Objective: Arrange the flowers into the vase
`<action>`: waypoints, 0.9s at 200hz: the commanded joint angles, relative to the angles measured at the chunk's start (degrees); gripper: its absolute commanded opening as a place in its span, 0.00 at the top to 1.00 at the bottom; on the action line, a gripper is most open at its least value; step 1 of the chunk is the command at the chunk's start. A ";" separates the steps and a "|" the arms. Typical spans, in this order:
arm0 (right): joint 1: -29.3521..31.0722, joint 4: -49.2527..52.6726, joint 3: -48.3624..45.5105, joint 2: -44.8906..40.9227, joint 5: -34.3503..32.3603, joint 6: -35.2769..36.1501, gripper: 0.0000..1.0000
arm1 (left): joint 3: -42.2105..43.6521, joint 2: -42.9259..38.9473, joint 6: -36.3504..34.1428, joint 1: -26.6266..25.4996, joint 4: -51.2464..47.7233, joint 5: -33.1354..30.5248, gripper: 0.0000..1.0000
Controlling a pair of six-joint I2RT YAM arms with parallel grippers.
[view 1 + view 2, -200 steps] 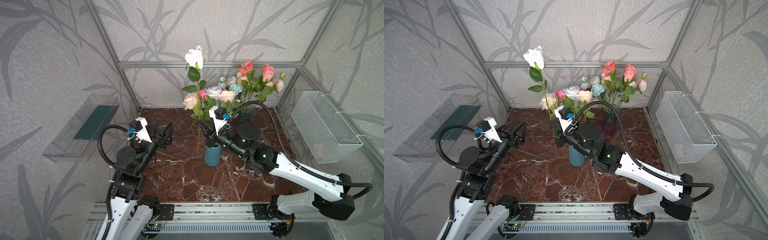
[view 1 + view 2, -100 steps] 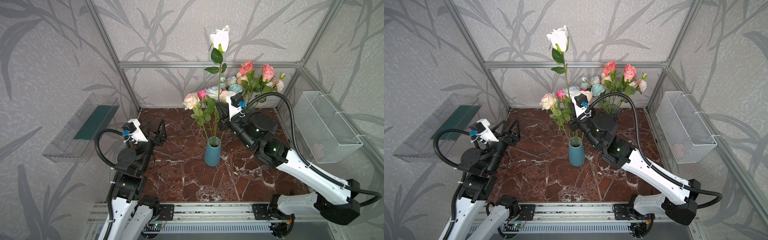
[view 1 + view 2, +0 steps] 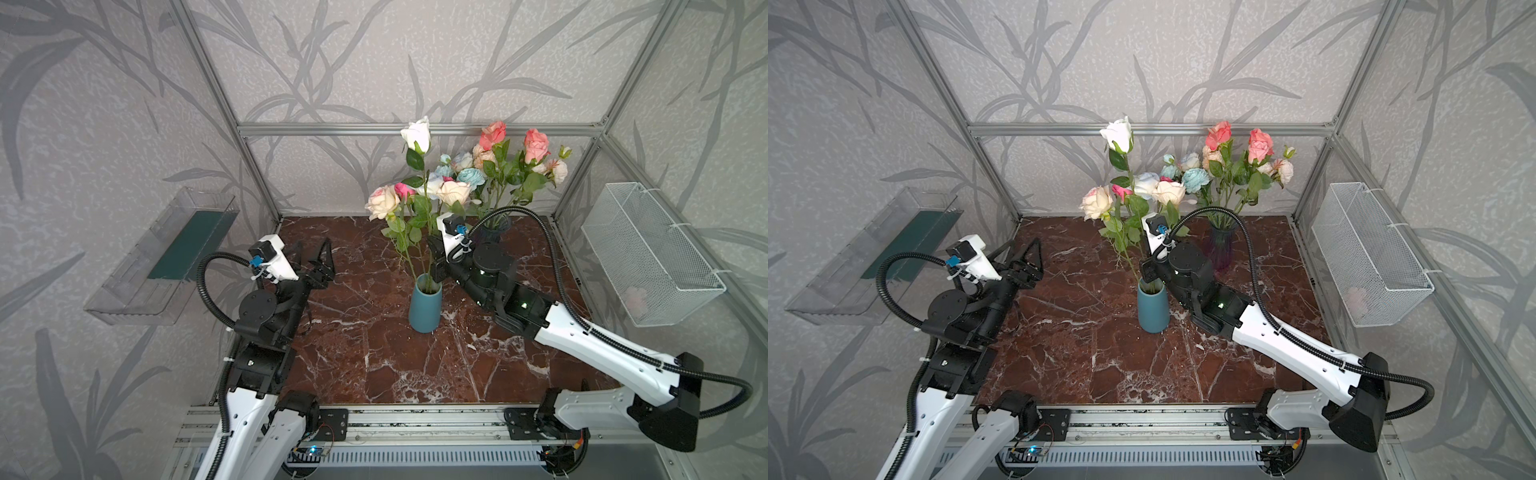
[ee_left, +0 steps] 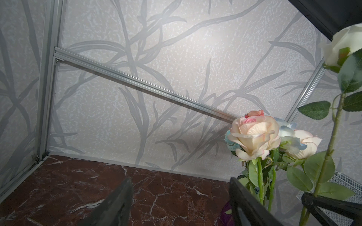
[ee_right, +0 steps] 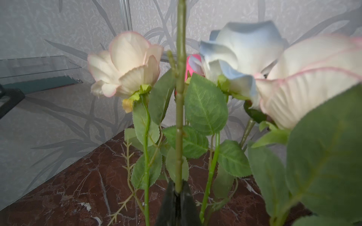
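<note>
Lowering the white rose is what the right gripper has been doing. Half a second ago the bloom stood well above the back rail, near the top of the frame. Now it sits level with that rail.

In both top views the stem runs down past the gripper into the mouth of the blue vase at the centre of the surface. How deep its end sits I cannot tell. The right wrist view shows the jaws pressed together low on the green stem. A cream rose and a pale blue rose, already in the vase, stand close around it.

The left gripper, at middle left, has scarcely shifted. It hangs with its jaws apart, holding nothing.

This stem looks nearly placed, and I judge that what remains for it is a release. More flowers, coral roses among them, wait in the dark glass vase at the back right, so the task looks only partly done.
</note>
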State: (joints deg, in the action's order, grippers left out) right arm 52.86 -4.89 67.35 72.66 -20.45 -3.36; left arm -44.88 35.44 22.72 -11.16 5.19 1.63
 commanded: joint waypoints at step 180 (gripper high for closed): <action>3.53 1.54 -11.09 -16.02 2.95 -7.22 0.68 | -0.55 1.64 1.41 0.54 1.27 1.98 0.23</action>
State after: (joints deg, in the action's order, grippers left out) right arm 55.46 -5.34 57.87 60.60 -17.47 -9.65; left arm -44.88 37.32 23.38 -10.90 5.19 3.25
